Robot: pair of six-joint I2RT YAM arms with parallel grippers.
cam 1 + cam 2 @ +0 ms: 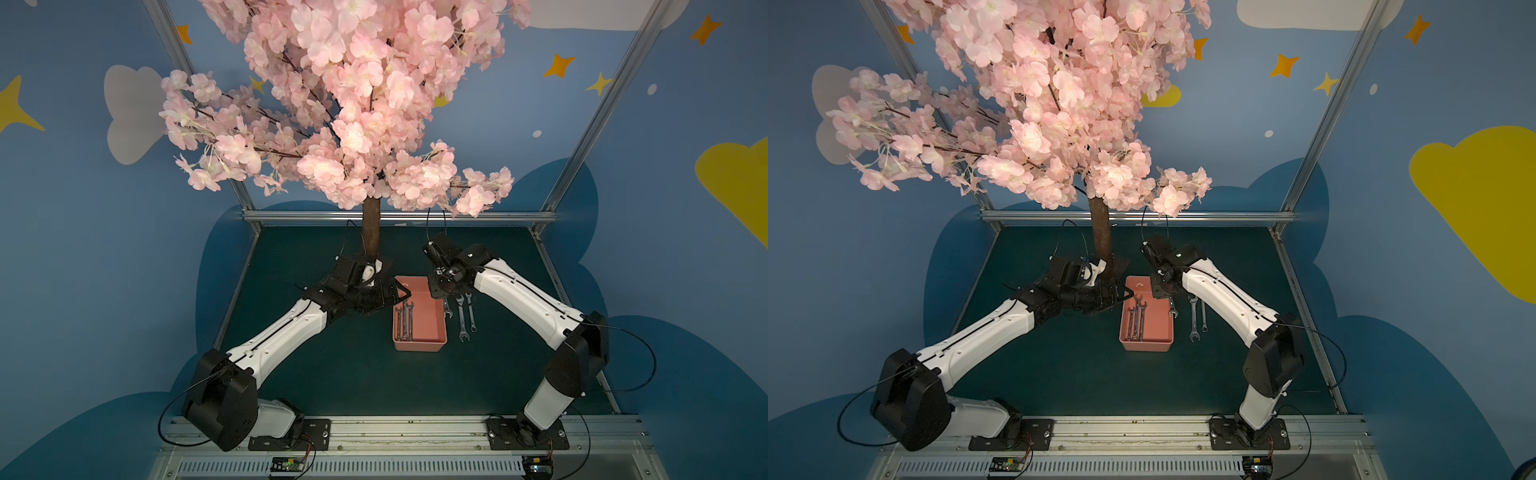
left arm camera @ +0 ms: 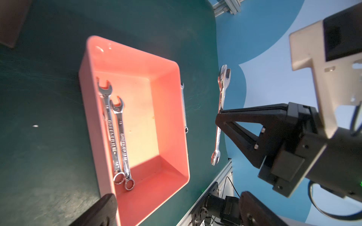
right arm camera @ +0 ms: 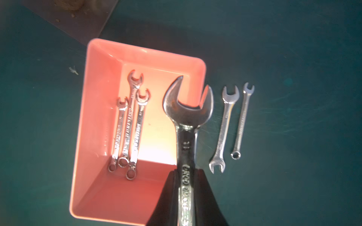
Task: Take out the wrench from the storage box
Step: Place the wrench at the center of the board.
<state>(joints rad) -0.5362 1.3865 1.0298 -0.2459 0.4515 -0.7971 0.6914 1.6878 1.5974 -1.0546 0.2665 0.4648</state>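
- Nearest the bases: storage box [image 1: 419, 346], salmon-pink, flat on the green mat [image 1: 332, 374], midway between the two arms
- Inside, along its left wall: three small wrenches [image 3: 129, 127], side by side and touching, open ends pointing away from the bases
- On the mat just right of the box: two loose wrenches [image 3: 225, 127], parallel, near each other, not touching
- Further back: large wrench [image 3: 187, 115], aloft, clear of the box floor; head over the right rim in the right wrist view, well above the mat in the left wrist view
- On it, right gripper [image 3: 186, 173]: closed narrow on the shank at about mid-length, pinching across the thin edges, flat face toward the wrist camera
- Judged solid steel: rigid, heavy for its size, polished and slick; no give under the pads, so prone to swivel or slide if pinched off-centre; mid-shank judged the best hold, near the balance point
- At the box's far left corner, left gripper [image 1: 390, 300]: fingers spread wide, holding nothing; well above the rim, not touching it
- Farthest: brown tree trunk [image 1: 370, 232], upright at the back of the mat
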